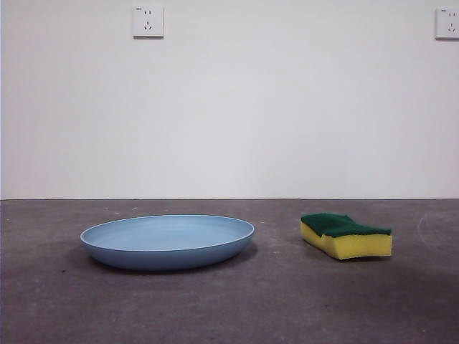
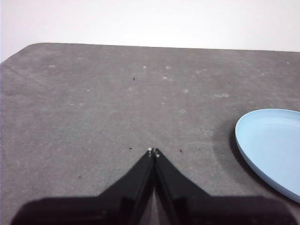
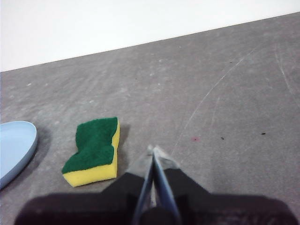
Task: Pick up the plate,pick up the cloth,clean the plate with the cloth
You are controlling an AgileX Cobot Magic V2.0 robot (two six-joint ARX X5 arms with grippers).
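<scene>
Front view shows nothing picked up yet, so the task looks to be at its very first step. On the left of the grey counter (image 1: 229, 301) lies the light-blue plate (image 1: 168, 241), flat and right way up; well apart to its right rests the sponge (image 1: 346, 236), yellow foam with its dark green scouring layer facing up (this is the task's "cloth"). Neither arm appears in this view.

By the wrist cameras, the left end effector (image 2: 153, 151) hangs over bare counter with its jaws pressed together, the plate off to one side of it. The right end effector (image 3: 153, 149) has its jaws closed too, and sits just beside the sponge without touching it.

Next, I judge, the left jaws must part and take the plate's raised rim, while the right ones spread to straddle the sponge.
</scene>
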